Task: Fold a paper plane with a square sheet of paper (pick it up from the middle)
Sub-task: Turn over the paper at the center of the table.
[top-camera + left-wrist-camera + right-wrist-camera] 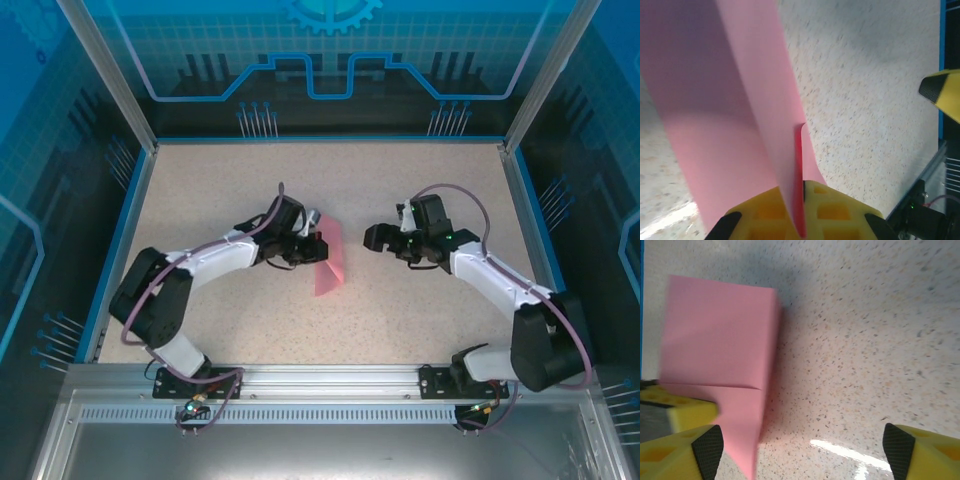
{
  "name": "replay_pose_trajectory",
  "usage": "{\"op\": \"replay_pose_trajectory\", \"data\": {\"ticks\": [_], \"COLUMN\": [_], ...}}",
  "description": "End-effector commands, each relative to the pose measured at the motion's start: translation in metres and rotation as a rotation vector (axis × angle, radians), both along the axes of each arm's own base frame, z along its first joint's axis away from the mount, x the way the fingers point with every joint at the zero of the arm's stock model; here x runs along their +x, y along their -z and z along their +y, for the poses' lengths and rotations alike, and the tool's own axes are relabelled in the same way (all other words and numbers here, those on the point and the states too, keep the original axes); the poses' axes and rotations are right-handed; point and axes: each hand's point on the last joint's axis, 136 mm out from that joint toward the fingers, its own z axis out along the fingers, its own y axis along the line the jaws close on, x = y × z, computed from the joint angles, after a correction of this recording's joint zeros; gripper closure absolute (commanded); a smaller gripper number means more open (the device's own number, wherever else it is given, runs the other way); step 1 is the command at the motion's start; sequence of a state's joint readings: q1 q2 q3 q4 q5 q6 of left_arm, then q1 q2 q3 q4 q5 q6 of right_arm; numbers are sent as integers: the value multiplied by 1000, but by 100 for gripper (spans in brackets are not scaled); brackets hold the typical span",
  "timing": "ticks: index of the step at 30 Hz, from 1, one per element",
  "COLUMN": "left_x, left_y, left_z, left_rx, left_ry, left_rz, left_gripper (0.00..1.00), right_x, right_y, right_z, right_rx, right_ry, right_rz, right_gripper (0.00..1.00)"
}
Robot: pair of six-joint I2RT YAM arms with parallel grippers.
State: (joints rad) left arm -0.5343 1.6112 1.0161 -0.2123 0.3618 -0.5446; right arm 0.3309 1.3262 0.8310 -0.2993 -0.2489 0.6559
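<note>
From above, the left hand is clamped on the left edge of the pink sheet of paper, which sits folded near the middle of the speckled table. The right hand hangs near the sheet without touching it. In the left wrist view, the sheet rises from between yellow fingers pressed together on it. In the right wrist view, the right hand's fingers stand wide apart with nothing between them, and the creased sheet lies to the left.
</note>
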Motion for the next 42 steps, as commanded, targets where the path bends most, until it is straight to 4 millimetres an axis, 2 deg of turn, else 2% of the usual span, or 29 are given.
{"op": "replay_pose_trajectory", "data": {"ticks": [1,5,7,9,11,13,17,19,23,26,27,28,33,36,42], "left_x": [-4,2,5,12,23,32,42,47,49,51,51,50,44,39,31], "left_y": [-18,-49,-60,-69,-71,-66,-44,-29,2,13,18,23,41,52,76], "left_z": [42,84,103,119,135,139,131,120,92,81,75,71,58,51,36], "left_rx": [276,533,655,776,917,1001,1114,1150,1204,1287,1292,1297,1302,1287,1208], "left_ry": [0,-45,-69,-98,-136,-161,-166,-151,-97,-94,-88,-85,-69,-50,-23], "left_rz": [-90,-175,-194,-225,-240,-232,-224,-221,-221,-270,-281,-285,-289,-268,-212], "left_gripper": [99,99,99,99,99,99,99,100,100,100,100,100,100,99,97], "right_x": [4,9,10,18,22,24,25,20,4,-11,-15,-22,-37,-37,-28], "right_y": [-9,-23,-20,-32,-31,-28,-25,-24,-24,-24,-30,-24,-23,-22,-21], "right_z": [-23,-31,-34,-34,-37,-41,-49,-59,-67,-75,-77,-81,-100,-107,-107], "right_rx": [-63,-81,-95,-92,-97,-104,-124,-155,-179,-200,-200,-211,-191,-167,-171], "right_ry": [102,146,162,183,215,249,309,355,364,364,364,362,400,418,381], "right_rz": [-13,-53,-45,-69,-63,-50,-28,-14,8,15,1,9,2,2,21], "right_gripper": [9,1,1,1,1,1,1,1,1,1,1,1,1,1,1]}}
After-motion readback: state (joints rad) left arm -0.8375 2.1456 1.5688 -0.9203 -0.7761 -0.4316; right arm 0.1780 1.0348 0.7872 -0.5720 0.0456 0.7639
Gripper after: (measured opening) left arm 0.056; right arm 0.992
